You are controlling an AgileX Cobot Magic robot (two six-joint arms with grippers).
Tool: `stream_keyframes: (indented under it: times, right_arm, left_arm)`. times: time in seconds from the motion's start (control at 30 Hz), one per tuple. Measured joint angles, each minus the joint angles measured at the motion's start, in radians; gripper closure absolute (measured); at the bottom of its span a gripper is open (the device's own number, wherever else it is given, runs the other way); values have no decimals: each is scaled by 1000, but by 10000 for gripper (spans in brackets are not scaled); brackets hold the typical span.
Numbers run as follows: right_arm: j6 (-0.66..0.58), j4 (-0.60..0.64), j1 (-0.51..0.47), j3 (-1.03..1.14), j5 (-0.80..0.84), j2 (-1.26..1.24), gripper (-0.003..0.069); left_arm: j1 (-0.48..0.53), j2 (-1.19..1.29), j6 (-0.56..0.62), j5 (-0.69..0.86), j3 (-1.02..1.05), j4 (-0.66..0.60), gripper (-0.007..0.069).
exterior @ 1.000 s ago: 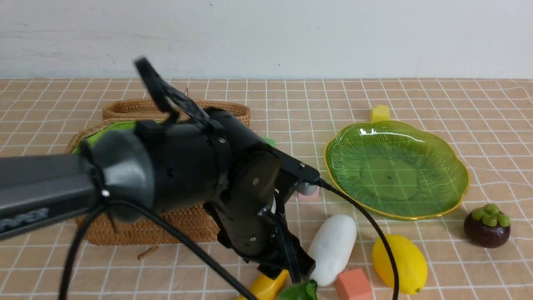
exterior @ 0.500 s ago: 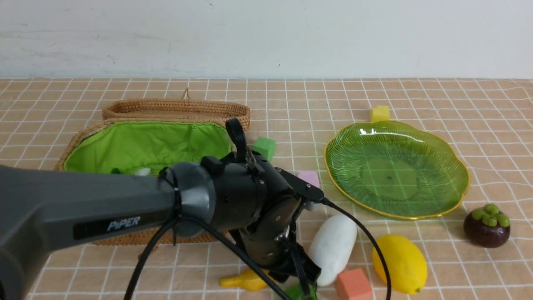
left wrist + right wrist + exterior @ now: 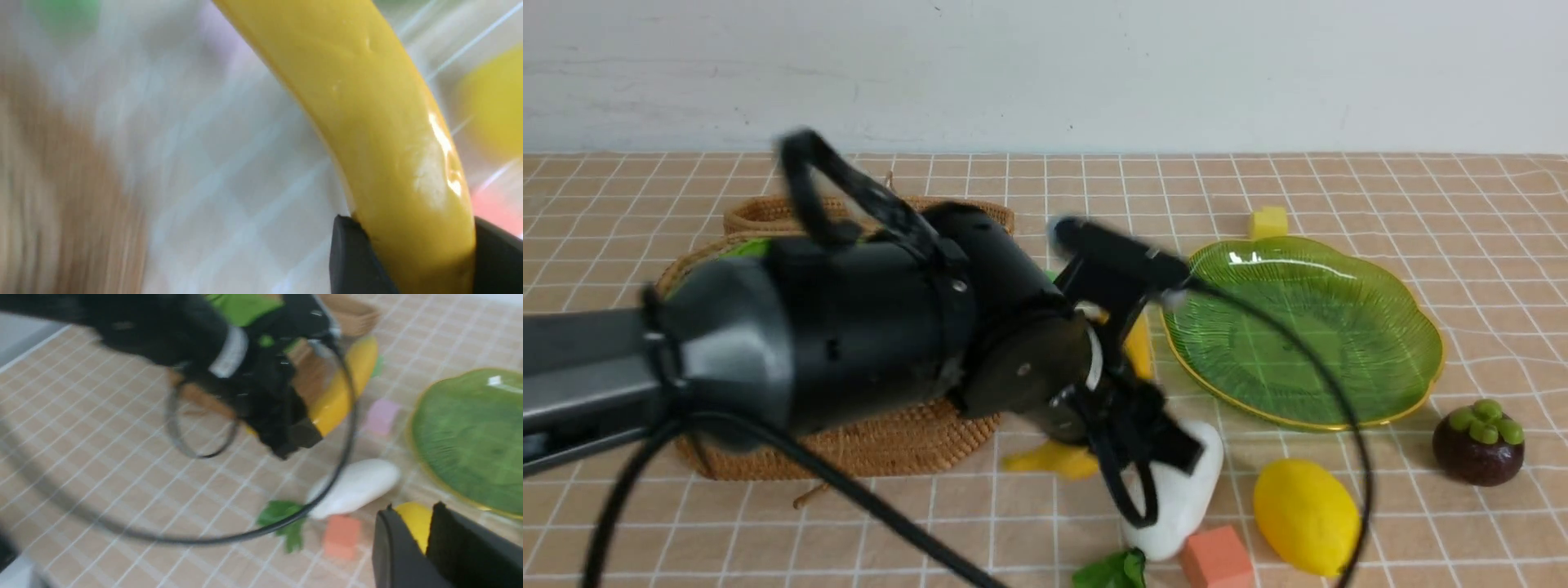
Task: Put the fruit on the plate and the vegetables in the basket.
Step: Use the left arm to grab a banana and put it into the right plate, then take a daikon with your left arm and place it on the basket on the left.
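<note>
Left gripper (image 3: 412, 249): two dark fingers (image 3: 351, 261) clamped on either side of the banana (image 3: 367, 102), gripping it near one end; in the wrist view only the fingertips show and the background is smeared by blur. In the front view the banana is mostly hidden behind the left arm (image 3: 849, 343), with a yellow stub showing below the wrist and a sliver above it. It is held tilted in the space between the basket (image 3: 890, 441) and the plate (image 3: 1339, 327); whether its lower end touches the checked cloth (image 3: 1339, 188) cannot be told.

Right gripper (image 3: 427, 535): jaws only narrowly parted, nothing gripped. The lemon (image 3: 412, 520) seen through the gap lies on the cloth beyond the fingertips. This gripper is outside the front view.

The radish (image 3: 1184, 498) lies on the cloth just in front of the left gripper, its upper end covered by the fingers and a cable loop; its leaves (image 3: 1111, 570) are cut off by the frame edge. An orange cube (image 3: 1217, 559) sits just beside it, between radish and lemon. The mangosteen (image 3: 1476, 445) stands near the plate's near-right rim, off the plate. The plate holds nothing. A yellow cube (image 3: 1267, 222) sits at its far rim, and a pink cube (image 3: 382, 415) lies between banana and plate. The basket's inside is almost wholly hidden by the arm
</note>
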Motion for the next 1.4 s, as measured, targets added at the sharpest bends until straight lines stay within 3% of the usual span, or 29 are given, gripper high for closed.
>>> stream_keyframes:
  times: [0.2, 0.3, 0.53, 0.77, 0.87, 0.93, 1.1, 1.17, 1.2, 1.23, 1.3, 1.33, 1.4]
  right_arm:
    - [123, -66, 0, 0, -52, 0, 505]
    - [144, -62, 0, 0, -25, 0, 505]
    - [149, -49, 0, 0, 79, 0, 505]
    - [149, -73, 0, 0, 99, 0, 505]
    - [138, -109, 0, 0, 97, -9, 505]
    - [133, -126, 0, 0, 92, -22, 505]
    - [133, -149, 0, 0, 91, -58, 505]
    - [140, -150, 0, 0, 91, -82, 505]
    - [140, -151, 0, 0, 92, -84, 505]
    - [144, -150, 0, 0, 92, -99, 505]
    - [145, -150, 0, 0, 92, -105, 505]
    - [147, -153, 0, 0, 92, -112, 505]
    - [148, -154, 0, 0, 95, -117, 505]
  left_arm:
    - [0, 124, 205, -137, -170, -72, 317]
    - [0, 318, 343, -139, -383, -123, 317]
    - [6, 600, 402, -77, -706, -141, 310]
    - [7, 671, 404, -27, -799, -141, 78]
    - [7, 625, 404, 133, -801, -144, 13]
    - [7, 584, 397, 265, -801, -144, 11]
    - [7, 482, 304, 542, -806, -141, 101]
    - [7, 423, 248, 689, -809, -141, 227]
    - [7, 423, 245, 694, -809, -141, 237]
    - [7, 400, 216, 719, -803, -142, 321]
    - [7, 386, 207, 724, -788, -149, 380]
    - [7, 366, 203, 724, -747, -173, 449]
    - [7, 356, 206, 728, -699, -209, 480]
